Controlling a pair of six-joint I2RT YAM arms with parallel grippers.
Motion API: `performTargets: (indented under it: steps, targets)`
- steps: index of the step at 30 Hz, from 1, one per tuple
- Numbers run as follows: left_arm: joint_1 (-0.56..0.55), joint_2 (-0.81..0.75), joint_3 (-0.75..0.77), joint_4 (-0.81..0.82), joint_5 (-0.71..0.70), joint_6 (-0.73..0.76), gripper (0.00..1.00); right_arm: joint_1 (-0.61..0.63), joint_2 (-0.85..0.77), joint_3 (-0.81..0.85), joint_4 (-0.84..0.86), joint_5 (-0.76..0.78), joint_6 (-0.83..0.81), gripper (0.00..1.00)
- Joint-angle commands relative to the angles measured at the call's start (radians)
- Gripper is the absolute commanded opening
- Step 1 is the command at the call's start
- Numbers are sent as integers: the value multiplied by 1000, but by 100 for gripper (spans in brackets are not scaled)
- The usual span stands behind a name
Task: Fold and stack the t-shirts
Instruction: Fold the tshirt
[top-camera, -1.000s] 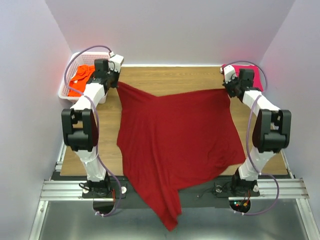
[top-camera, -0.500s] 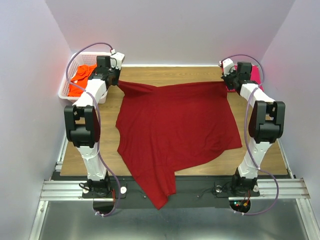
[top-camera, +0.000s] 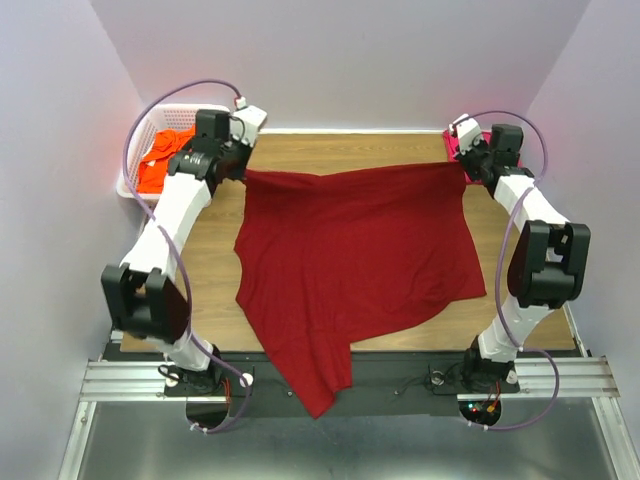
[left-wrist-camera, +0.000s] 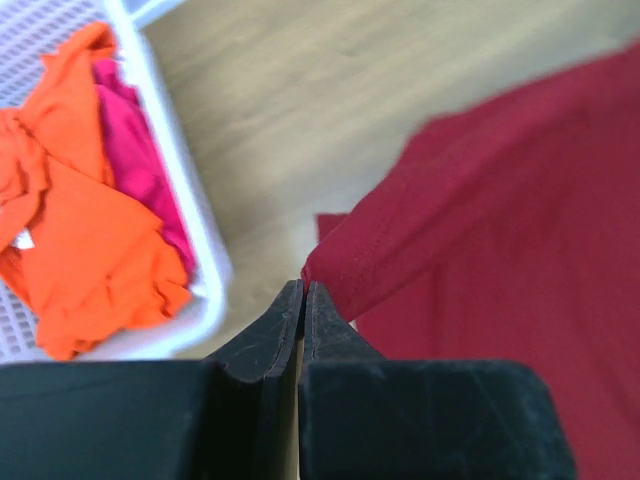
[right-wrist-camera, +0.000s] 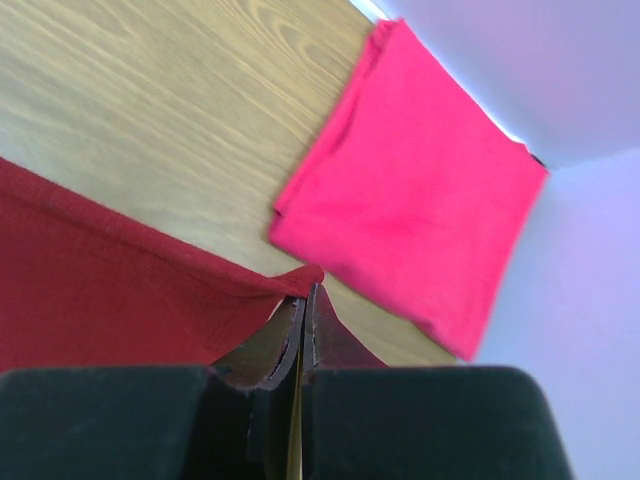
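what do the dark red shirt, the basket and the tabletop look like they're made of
The dark red shirt looks like soft matte knit cloth, likely cotton jersey: it drapes, wrinkles and shows a stitched hem. The basket looks like smooth white moulded plastic, with open lattice walls. The tabletop is light brown wood or wood-look laminate, smooth with grain lines; which one is unclear.

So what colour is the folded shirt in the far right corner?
The folded shirt is bright pink, clearest in the right wrist view.
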Motion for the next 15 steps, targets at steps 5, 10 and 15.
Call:
performTargets:
  steps: [5,10,15]
  targets:
    - [-162,-165,-177,-285,17,-36,0,-25,-75,-59,-36,-26,-129,1]
    - [-199,-225,-288,-331,50,12,0,-36,-80,-105,-67,-39,-192,1]
    - [-232,-192,-369,-345,75,29,0,-47,-101,-178,-79,-48,-270,0]
